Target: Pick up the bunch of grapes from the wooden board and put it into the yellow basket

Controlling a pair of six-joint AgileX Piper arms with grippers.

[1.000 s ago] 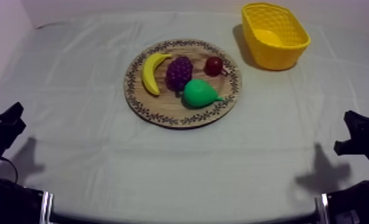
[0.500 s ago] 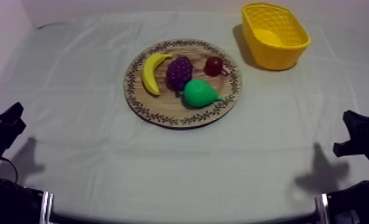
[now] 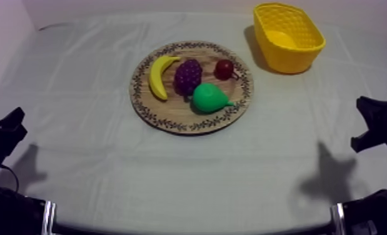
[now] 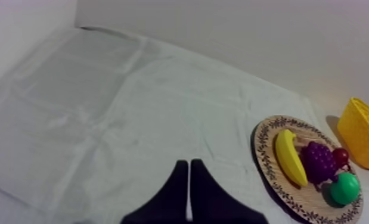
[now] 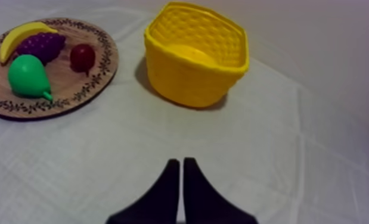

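Over the tablecloth (image 5: 270, 149), pear (image 5: 24, 75) partly masks grapes (image 5: 45, 44); left end effector (image 4: 188, 163), right end effector (image 5: 180, 162) each pressed together.

The top view looks down at a slant from the near edge of the table (image 3: 189, 181), well off from the board (image 3: 170, 112) and basket (image 3: 289, 59). The left wrist view looks low across the table from the left, far from the board. The right wrist view looks from the right, nearer the basket. All three share board and basket
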